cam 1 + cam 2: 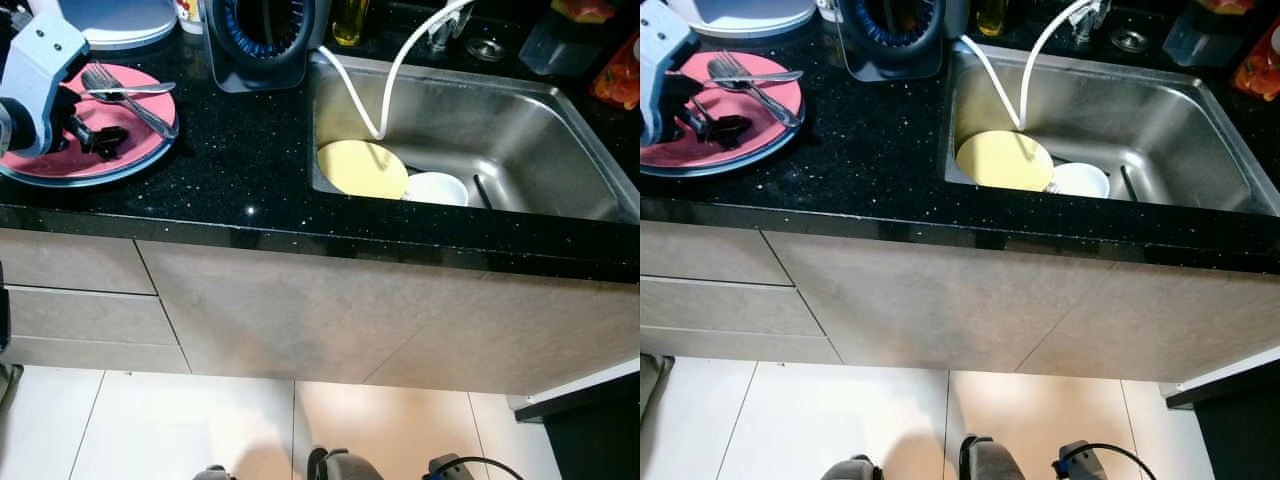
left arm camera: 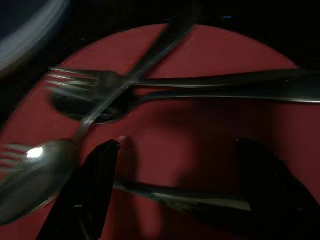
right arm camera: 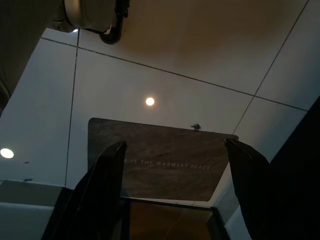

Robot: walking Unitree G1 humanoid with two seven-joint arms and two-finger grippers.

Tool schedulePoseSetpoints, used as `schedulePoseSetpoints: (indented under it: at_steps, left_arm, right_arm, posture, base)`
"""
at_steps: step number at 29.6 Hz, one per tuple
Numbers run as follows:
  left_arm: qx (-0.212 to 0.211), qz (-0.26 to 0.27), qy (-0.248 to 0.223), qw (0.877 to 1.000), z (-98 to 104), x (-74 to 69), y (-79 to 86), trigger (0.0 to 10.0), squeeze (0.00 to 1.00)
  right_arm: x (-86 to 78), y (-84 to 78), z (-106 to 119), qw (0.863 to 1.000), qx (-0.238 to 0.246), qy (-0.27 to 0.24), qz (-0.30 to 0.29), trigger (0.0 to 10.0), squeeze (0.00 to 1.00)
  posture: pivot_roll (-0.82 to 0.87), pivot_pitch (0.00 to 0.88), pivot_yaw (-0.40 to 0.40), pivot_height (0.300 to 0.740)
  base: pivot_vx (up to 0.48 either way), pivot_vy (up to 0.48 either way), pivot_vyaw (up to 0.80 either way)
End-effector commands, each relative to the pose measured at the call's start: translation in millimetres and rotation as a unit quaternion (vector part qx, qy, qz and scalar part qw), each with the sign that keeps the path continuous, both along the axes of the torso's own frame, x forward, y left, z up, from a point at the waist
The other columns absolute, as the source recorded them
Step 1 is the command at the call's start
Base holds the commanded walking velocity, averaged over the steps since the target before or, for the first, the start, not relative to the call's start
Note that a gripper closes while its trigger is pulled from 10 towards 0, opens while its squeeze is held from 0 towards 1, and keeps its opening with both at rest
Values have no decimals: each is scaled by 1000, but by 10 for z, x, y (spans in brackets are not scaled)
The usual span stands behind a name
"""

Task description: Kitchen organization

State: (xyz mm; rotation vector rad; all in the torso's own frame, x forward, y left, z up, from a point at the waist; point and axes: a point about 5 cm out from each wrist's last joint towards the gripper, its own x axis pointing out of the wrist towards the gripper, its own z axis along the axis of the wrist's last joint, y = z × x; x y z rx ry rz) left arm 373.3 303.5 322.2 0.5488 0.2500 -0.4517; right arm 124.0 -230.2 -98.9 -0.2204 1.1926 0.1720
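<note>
left gripper [image 1: 100, 138] fingers spread over cutlery [image 1: 130, 95] on pink plate [image 1: 60, 160] | right gripper [image 3: 175, 195] fingers spread

Left gripper [image 1: 100, 137] forward, jaws parted; right gripper [image 3: 175, 190] hangs, jaws apart

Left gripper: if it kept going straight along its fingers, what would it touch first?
Most likely the cutlery handle lying between the open left gripper fingers, on the pink plate. Depth is unclear; the plate could come almost together with it.
</note>
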Motion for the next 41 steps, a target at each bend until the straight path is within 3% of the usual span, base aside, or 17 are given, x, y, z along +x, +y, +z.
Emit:
schedulePoseSetpoints:
  at_steps: [1,4,6,9,14,26,28,29,30,31,36,41]
  left_arm:
    - [0,1,57,998,-161,-49,76,10000,0]
    - [-2,-51,60,997,-66,-81,22,10000,0]
    - [-2,-51,60,997,-66,-81,22,10000,0]
    - [57,-122,101,986,-46,-220,74,10000,0]
    - [102,-132,143,976,-92,-324,178,10000,0]
    - [101,-191,159,963,-29,-472,176,10000,0]
    - [99,-155,94,978,115,-405,174,10000,0]
    - [99,-155,94,978,115,-405,174,10000,0]
    - [114,-110,17,987,262,-325,165,10000,0]
    - [122,-101,-2,987,293,-311,159,10000,0]
    - [138,-58,-67,986,421,-207,66,10000,0]
    - [146,-51,-90,984,472,-175,2,10000,0]
  right_arm:
    - [-90,-15,-26,1000,-3,14,-7,10000,0]
    - [-88,-9,-27,1000,-3,13,-7,10000,0]
    - [-88,-9,-27,1000,-3,13,-7,10000,0]
    - [-89,-1,-29,1000,-4,13,-6,10000,0]
    - [-88,0,-30,1000,-5,14,-5,10000,0]
    - [-72,3,-27,1000,-7,13,-3,10000,0]
    - [-68,8,-27,1000,-8,13,-1,10000,0]
    - [-68,8,-27,1000,-8,13,-1,10000,0]
    - [-63,16,-27,1000,-9,13,2,10000,0]
    - [-62,17,-28,1000,-9,13,2,10000,0]
    - [-59,23,-28,1000,-10,13,6,10000,0]
    - [-60,29,-30,1000,-11,13,8,10000,0]
  posture:
    - [7,199,-103,740]
    - [9,199,-102,740]
    - [9,199,-102,740]
    - [14,200,-101,740]
    - [17,200,-101,740]
    - [24,192,-104,740]
    - [32,189,-105,740]
    - [32,189,-105,740]
    - [33,188,-106,740]
    - [33,188,-106,740]
    - [35,183,-109,740]
    - [35,181,-108,740]
  base:
    - [0,0,0]
    - [0,0,0]
    - [0,0,0]
    - [0,0,0]
    - [0,0,0]
    - [0,0,0]
    - [0,0,0]
    - [0,0,0]
    - [0,0,0]
    - [0,0,0]
    - [0,0,0]
    - [0,0,0]
